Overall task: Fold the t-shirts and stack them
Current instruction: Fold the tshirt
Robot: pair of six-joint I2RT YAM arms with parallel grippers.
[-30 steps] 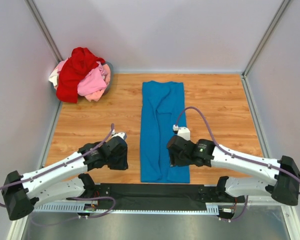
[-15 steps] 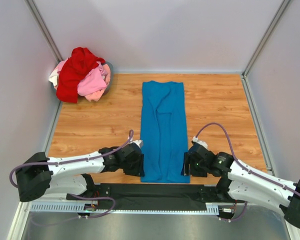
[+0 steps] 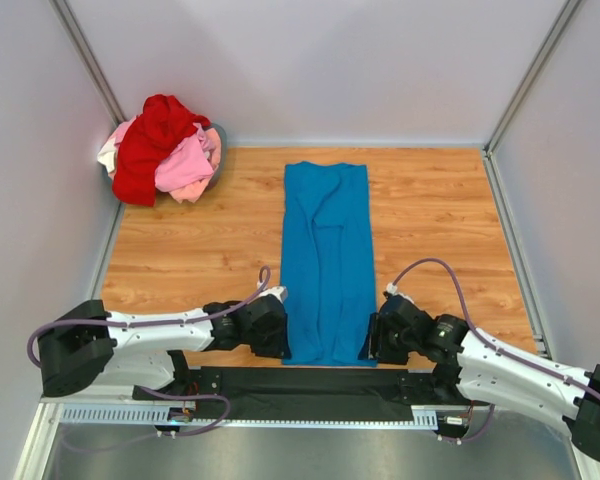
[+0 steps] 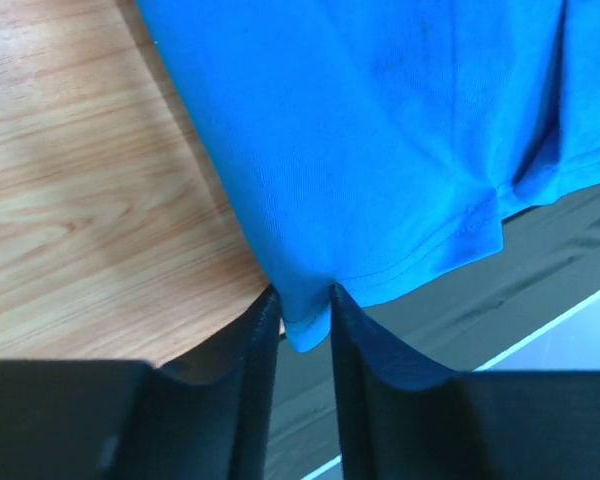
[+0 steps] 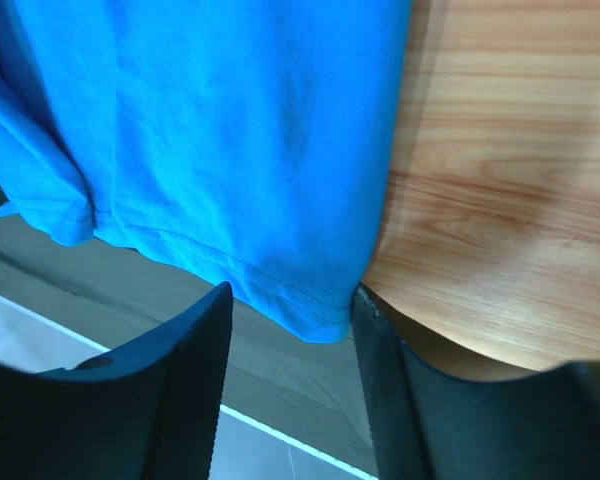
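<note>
A bright blue t-shirt [image 3: 325, 255], folded into a long strip, lies down the middle of the wooden table. My left gripper [image 3: 282, 338] is at its near left corner. In the left wrist view that gripper [image 4: 305, 312] is closing on the hem corner [image 4: 306, 330]. My right gripper [image 3: 369, 344] is at the near right corner. Seen from the right wrist, it [image 5: 292, 300] stands open around the hem corner [image 5: 315, 318]; the cloth touches only the right finger [image 5: 375, 350]. A red t-shirt [image 3: 156, 140], a pink one [image 3: 187, 163] and a whitish one [image 3: 108, 155] lie piled at the far left.
A black mat [image 3: 310, 382] runs along the near edge under the blue shirt's hem. White walls with metal posts [image 3: 88, 65] close in the table on three sides. The pile of shirts sits on a grey container [image 3: 219, 150] in the far left corner.
Both arms have swung down to the blue shirt's near corners. The left jaws are closing on the left corner; the right jaws have narrowed around the right corner.
</note>
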